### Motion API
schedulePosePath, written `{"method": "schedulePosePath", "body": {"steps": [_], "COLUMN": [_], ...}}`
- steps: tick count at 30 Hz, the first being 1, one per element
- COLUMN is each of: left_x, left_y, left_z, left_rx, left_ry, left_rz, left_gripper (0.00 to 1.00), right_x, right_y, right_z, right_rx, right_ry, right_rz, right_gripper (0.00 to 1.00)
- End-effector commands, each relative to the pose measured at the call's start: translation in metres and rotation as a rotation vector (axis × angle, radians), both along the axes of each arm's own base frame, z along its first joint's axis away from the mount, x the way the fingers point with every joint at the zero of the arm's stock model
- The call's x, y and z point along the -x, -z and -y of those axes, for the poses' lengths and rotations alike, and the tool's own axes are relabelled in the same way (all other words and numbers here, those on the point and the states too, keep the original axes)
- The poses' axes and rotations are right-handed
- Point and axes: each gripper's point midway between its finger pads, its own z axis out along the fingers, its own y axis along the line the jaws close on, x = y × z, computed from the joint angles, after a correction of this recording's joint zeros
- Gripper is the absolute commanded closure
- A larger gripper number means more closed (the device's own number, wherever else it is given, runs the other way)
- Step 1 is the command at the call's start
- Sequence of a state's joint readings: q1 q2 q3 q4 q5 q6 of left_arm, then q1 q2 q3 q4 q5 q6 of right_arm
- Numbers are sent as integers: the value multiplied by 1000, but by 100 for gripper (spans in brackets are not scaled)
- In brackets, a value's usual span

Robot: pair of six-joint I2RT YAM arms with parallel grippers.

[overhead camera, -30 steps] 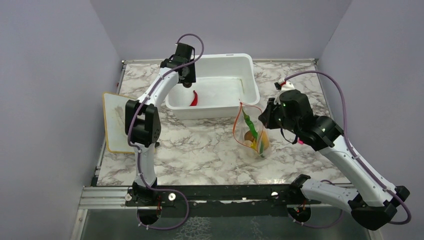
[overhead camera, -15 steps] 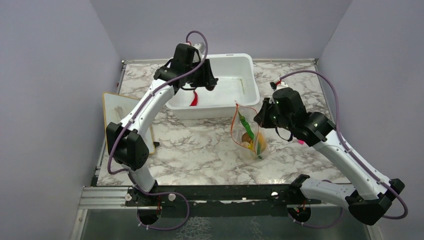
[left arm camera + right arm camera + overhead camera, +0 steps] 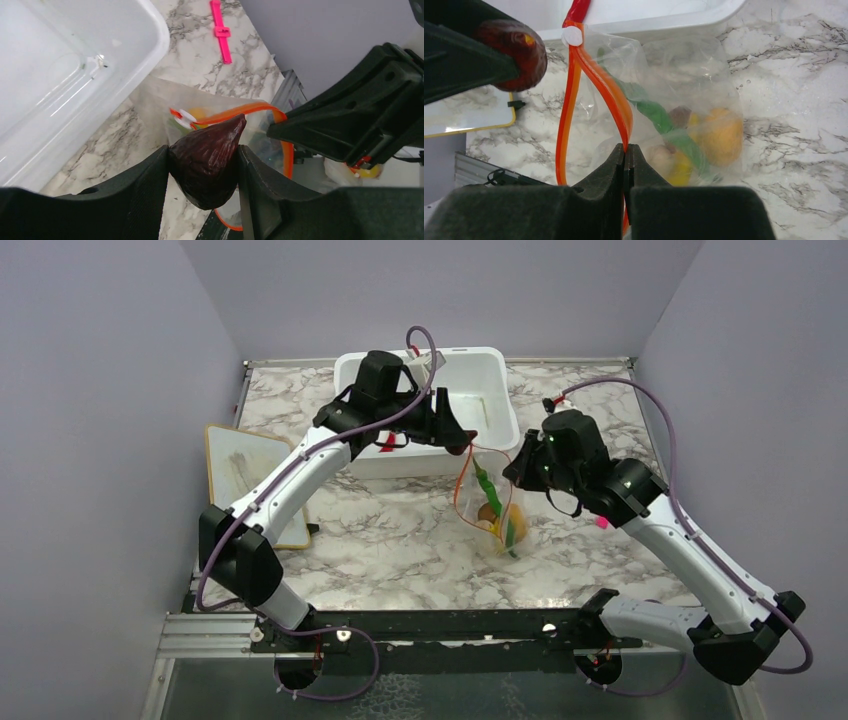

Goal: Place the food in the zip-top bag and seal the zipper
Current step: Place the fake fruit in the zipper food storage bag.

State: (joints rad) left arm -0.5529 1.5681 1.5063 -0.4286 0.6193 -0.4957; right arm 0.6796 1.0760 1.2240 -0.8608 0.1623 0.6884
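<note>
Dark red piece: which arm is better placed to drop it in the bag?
Left. The left gripper holds the dark red piece at the open mouth of the zip-top bag; the right gripper is shut on the zipper, holding it open.

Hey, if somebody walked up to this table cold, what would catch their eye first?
Probably the dark red piece clamped in the left fingers, close by the mouth of the zip-top bag next to the white tub. Next, the right fingers pinching the bright orange-red zipper, holding the bag open with an orange fruit and a green pod inside.
</note>
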Motion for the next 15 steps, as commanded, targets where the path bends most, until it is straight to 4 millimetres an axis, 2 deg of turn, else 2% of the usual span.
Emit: {"method": "schedulePosePath", "body": {"steps": [1, 5, 11, 15], "left_x": [35, 47, 66, 70], "left_y": [-37, -25, 19, 24], "left_z": [14, 20, 16, 18], "left_rx": [154, 148, 96, 89], "left_ry": [167, 224, 253, 266], "left_rz": [52, 41, -27, -32], "left_gripper": [63, 61, 57, 49], "right_x": [-13, -18, -17, -16], "right_y": [-23, -26, -24, -26], "right_z": [-13, -17, -18, -18], "right_rx": [-72, -77, -84, -88], "right_ry": [17, 18, 16, 9], "right_rz": [47, 53, 49, 55], "right_gripper": [99, 99, 99, 99]}}
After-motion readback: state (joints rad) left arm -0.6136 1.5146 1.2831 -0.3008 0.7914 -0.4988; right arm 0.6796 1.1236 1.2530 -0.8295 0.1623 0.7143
